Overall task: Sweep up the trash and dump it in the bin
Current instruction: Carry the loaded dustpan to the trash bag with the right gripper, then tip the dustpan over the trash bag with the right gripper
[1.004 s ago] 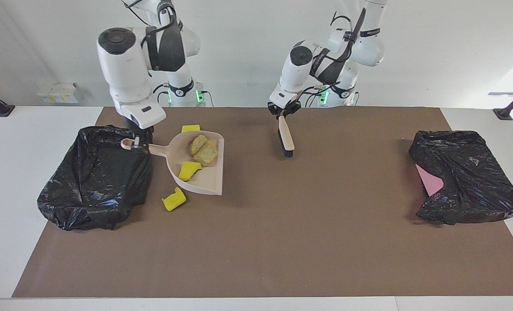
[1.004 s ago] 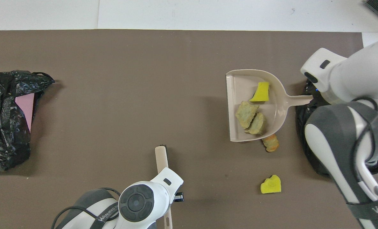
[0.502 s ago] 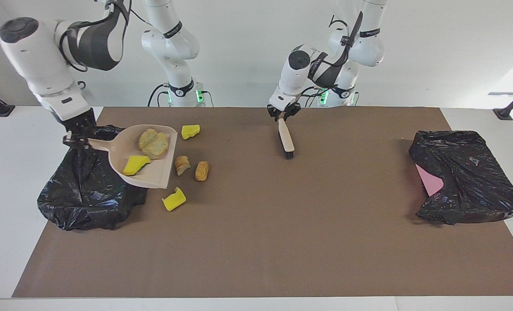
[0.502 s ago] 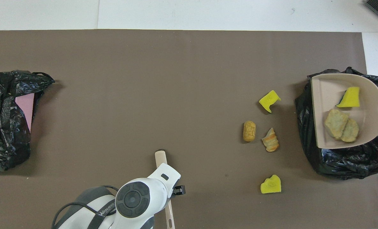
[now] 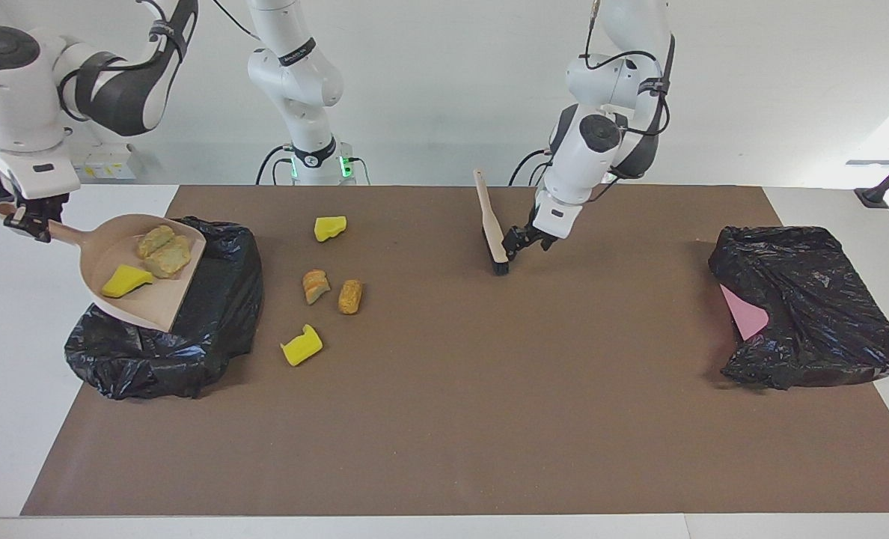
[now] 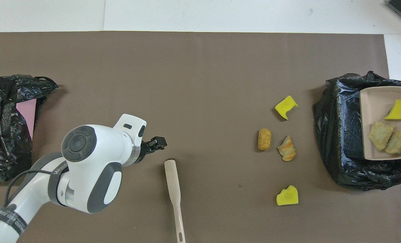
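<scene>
My right gripper [image 5: 22, 217] is shut on the handle of the beige dustpan [image 5: 156, 296], held tilted over the black bin bag [image 5: 190, 344] at the right arm's end. In the pan lie a yellow chunk [image 5: 126, 281] and two tan lumps [image 5: 164, 253]; they also show in the overhead view [image 6: 386, 133]. On the mat beside the bin lie two yellow chunks [image 5: 330, 227] [image 5: 301, 347] and two tan lumps [image 5: 315, 285] [image 5: 349, 296]. My left gripper [image 5: 515, 239] is open and empty, just beside the brush [image 5: 491, 224] and apart from it [image 6: 173, 182].
A second black bag [image 5: 811, 307] with a pink sheet [image 5: 744, 313] showing lies at the left arm's end of the brown mat [image 5: 489, 419]. White table [image 5: 10, 419] borders the mat at both ends.
My right arm lifted the dustpan off the mat and carried it over the bin, uncovering a tan lump and a yellow chunk. My left gripper let go of the brush and moved aside toward the left arm's end.
</scene>
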Robot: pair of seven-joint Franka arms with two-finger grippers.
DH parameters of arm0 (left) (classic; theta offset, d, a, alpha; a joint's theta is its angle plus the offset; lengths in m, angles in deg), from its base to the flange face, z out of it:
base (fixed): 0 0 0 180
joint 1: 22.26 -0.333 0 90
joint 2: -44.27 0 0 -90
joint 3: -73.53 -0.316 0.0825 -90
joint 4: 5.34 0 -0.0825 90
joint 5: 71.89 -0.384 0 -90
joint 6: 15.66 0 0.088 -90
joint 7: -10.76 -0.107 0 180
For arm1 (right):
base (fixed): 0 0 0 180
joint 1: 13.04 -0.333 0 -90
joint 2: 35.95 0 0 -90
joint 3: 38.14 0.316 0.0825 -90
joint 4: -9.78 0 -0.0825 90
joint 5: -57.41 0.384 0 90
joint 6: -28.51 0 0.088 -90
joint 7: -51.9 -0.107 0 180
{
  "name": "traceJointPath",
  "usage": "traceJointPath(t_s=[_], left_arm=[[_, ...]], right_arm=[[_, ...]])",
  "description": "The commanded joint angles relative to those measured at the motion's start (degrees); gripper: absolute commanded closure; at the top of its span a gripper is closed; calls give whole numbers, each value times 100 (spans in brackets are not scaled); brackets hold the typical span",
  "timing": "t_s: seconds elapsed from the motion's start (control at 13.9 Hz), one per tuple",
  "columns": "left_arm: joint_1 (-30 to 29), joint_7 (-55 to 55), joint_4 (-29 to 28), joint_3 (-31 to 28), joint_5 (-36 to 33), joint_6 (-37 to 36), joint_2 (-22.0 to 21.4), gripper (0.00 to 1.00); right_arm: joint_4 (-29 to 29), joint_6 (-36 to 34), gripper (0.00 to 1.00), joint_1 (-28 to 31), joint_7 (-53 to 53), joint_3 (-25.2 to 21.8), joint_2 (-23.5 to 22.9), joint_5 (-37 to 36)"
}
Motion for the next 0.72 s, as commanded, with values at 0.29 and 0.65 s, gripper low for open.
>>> traceJointPath(t_s=[0.29, 0.65], left_arm=[[-1260, -2104, 606, 47, -486, -172, 152, 0], [-1857, -3396, 1159, 20, -945, -618, 152, 0]], right_arm=[[866, 67, 100, -466, -631, 43, 672, -1419], [787, -522, 100, -739, -640, 87, 716, -2369]])
